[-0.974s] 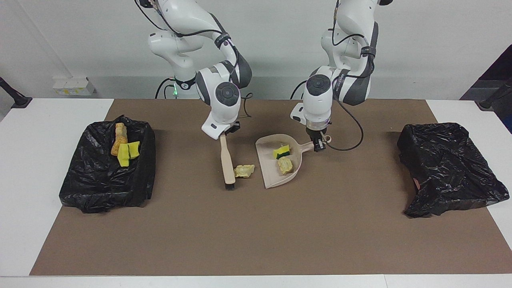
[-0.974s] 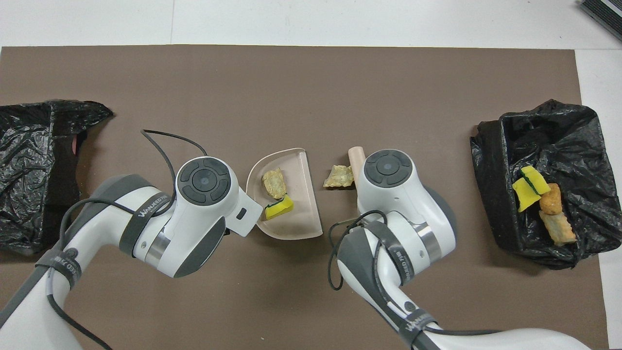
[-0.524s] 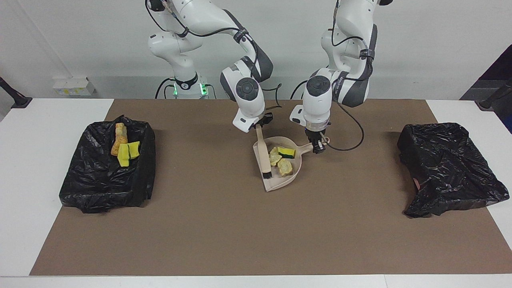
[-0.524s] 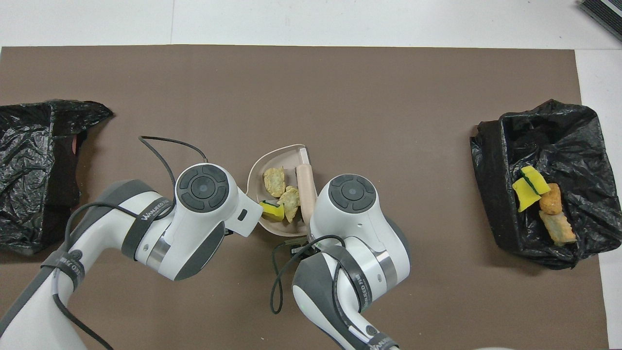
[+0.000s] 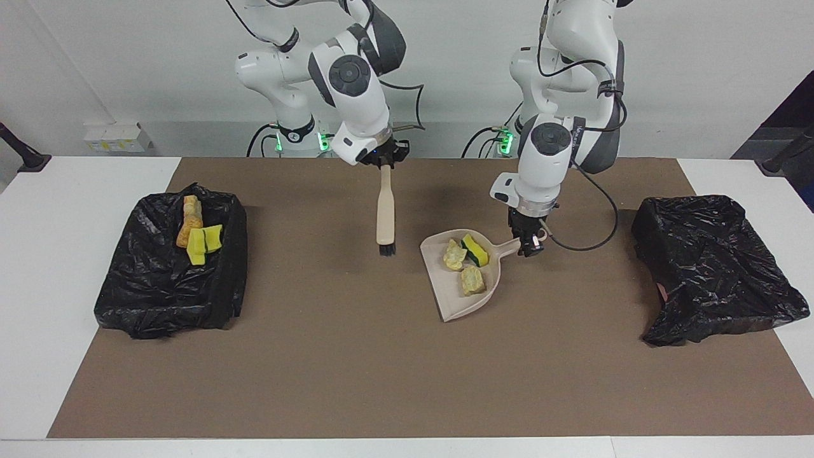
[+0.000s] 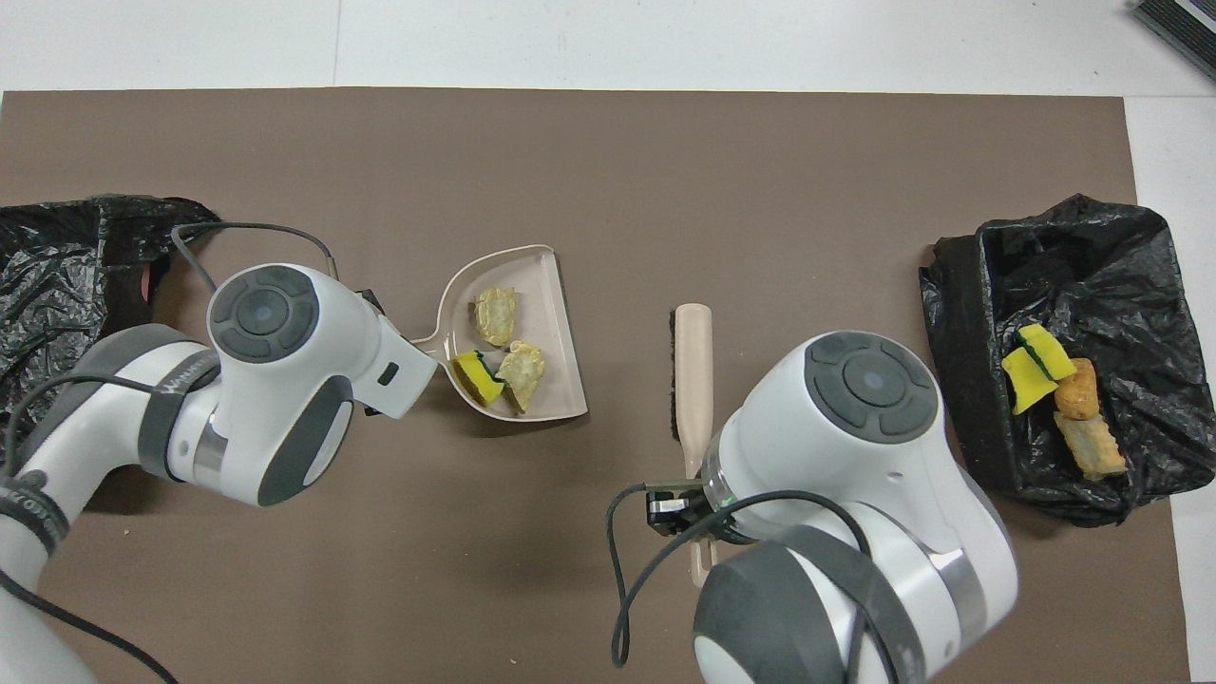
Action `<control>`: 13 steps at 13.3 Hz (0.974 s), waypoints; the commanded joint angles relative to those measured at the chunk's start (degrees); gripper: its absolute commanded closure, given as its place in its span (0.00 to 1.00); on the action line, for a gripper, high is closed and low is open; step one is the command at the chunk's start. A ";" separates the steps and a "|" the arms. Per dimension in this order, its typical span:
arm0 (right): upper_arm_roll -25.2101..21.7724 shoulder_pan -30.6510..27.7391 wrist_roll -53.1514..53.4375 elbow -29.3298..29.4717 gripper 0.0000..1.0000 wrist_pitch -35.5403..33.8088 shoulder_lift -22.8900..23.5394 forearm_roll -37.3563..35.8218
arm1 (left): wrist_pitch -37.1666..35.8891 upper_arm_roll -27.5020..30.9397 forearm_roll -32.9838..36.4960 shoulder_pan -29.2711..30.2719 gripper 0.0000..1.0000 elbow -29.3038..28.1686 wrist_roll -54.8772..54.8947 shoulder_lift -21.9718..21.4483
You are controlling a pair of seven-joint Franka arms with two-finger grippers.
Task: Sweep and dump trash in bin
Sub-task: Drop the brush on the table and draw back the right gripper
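The beige dustpan [image 5: 461, 305] [image 6: 553, 399] carries three pieces of trash: two tan lumps [image 5: 454, 254] [image 6: 495, 313] and a yellow-green wedge [image 5: 475, 250] [image 6: 475, 377]. My left gripper [image 5: 526, 245] is shut on the pan's handle; in the overhead view the wrist hides it. My right gripper [image 5: 383, 162] is shut on the handle of the beige brush [image 5: 385, 213] [image 6: 692, 375], which hangs bristles down above the mat beside the pan, toward the right arm's end. The black-bagged bin [image 5: 168, 286] [image 6: 1121, 275] at the right arm's end holds several trash pieces [image 5: 197, 238] [image 6: 1031, 366].
A second black-bagged bin [image 5: 712, 267] [image 6: 57, 285] sits at the left arm's end of the brown mat [image 5: 381, 369]. White table [image 5: 38, 254] borders the mat. A cable loops from each wrist.
The brush pushed the loose tan lump into the dustpan, then the right arm lifted it up and away. The left arm shifted the loaded dustpan toward the left arm's end.
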 commanded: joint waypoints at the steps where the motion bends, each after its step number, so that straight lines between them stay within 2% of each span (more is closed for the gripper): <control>1: 1.25 3.69 3.92 -6.61 1.00 4.42 -3.61 2.04 | -6.24 -0.18 -1.12 4.90 1.00 5.44 9.31 -0.54; 2: 1.17 9.03 7.93 -7.66 1.00 7.74 -1.61 3.36 | -7.04 -0.27 -1.30 6.50 1.00 6.24 11.70 -0.54; 4: 1.26 14.17 11.92 -8.11 1.00 16.19 2.79 3.37 | -6.18 -0.19 -2.70 7.83 1.00 5.03 14.00 -0.97; 6: 1.26 16.64 10.97 -11.08 1.00 17.35 3.25 3.37 | -5.65 -0.10 -2.70 7.92 1.00 3.35 14.27 -0.98; 9: 1.08 19.98 9.21 -14.79 1.00 19.74 4.48 2.68 | 0.32 0.08 -2.62 8.79 1.00 0.71 13.92 0.77; 10: 0.99 19.99 8.77 -15.58 1.00 19.64 4.04 2.58 | 1.55 0.08 -2.09 9.32 0.98 0.71 13.66 2.17; 11: 1.08 19.99 8.93 -15.85 1.00 19.90 3.95 2.58 | 4.87 0.17 -2.00 9.76 0.88 0.19 13.57 4.01; 13: 1.08 19.99 9.02 -16.02 1.00 21.30 4.73 2.58 | 8.76 0.43 -1.91 11.07 0.77 -1.49 13.74 4.65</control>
